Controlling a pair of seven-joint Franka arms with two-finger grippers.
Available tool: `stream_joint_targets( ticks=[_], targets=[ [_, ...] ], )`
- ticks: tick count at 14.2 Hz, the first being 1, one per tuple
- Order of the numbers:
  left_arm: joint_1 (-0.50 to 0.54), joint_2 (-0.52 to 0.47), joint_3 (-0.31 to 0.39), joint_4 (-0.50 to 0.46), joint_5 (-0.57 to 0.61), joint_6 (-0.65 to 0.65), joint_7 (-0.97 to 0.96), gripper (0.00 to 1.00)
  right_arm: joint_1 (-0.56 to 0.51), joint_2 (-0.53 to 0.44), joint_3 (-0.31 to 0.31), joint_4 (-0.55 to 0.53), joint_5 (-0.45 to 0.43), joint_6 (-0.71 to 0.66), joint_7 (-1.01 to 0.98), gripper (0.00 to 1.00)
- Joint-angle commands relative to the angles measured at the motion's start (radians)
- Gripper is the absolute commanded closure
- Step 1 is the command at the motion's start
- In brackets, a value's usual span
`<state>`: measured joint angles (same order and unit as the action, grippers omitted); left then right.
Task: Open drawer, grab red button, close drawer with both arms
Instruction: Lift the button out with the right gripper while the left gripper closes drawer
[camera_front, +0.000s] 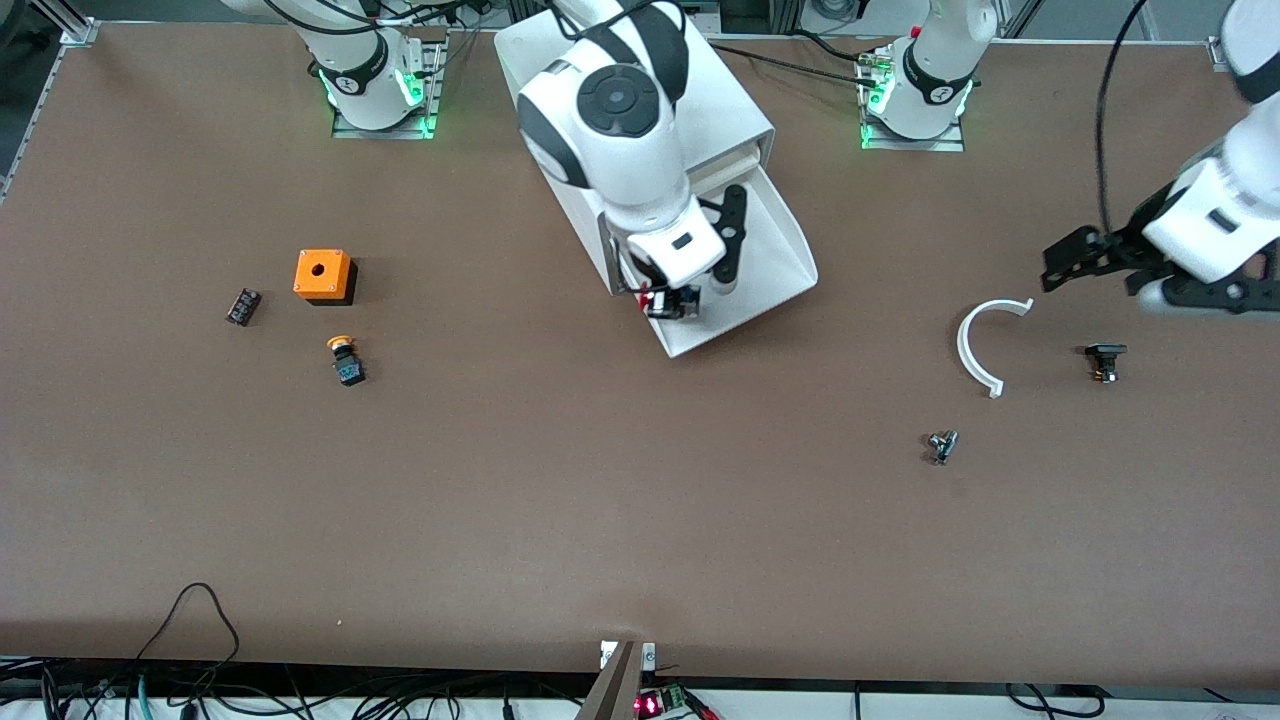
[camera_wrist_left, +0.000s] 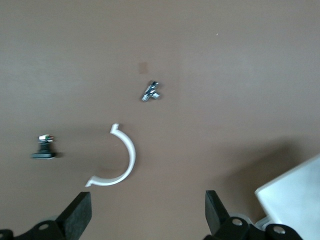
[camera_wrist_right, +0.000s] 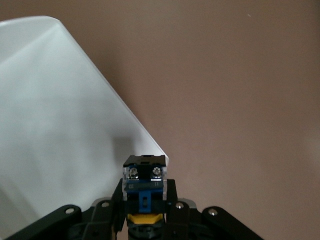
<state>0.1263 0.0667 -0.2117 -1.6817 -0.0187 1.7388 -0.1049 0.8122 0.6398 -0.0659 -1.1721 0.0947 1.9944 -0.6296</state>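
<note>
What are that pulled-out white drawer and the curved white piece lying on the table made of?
The drawer looks like thin, smooth, slightly translucent white plastic with a soft sheen. The curved white piece looks like rigid matte plastic, probably moulded or printed; its thin, even arc suggests so.

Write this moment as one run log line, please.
drawer: open | right gripper: shut on button, over drawer's front edge | left gripper: open, moving over table by white half-ring

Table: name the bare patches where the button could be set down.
Bare: the wide stretch nearer the camera than the open drawer, between the orange-capped button and the metal clip. Crowded: around the white half-ring and orange box.
</note>
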Motion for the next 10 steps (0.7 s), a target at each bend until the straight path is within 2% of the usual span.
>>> stream_joint_targets(
  ticks=[1,4,6,10],
  targets=[
    [-0.043,0.085,-0.052,-0.013,0.042,0.095,-0.186,0.0,-0.056,-0.087,-0.008,-0.124,-0.003,0.011,0.027,0.74],
    [-0.131,0.195,-0.051,-0.035,0.045,0.194,-0.411,0.0,-0.166,-0.111,-0.009,-0.185,0.011,0.026,0.164,0.74],
    [-0.165,0.261,-0.051,-0.065,0.046,0.304,-0.528,0.0,-0.217,-0.118,-0.009,-0.231,0.007,0.05,0.229,0.74],
    [-0.247,0.376,-0.049,-0.076,0.045,0.47,-0.717,0.0,-0.271,-0.172,-0.009,-0.404,0.002,0.113,0.381,0.74]
  ],
)
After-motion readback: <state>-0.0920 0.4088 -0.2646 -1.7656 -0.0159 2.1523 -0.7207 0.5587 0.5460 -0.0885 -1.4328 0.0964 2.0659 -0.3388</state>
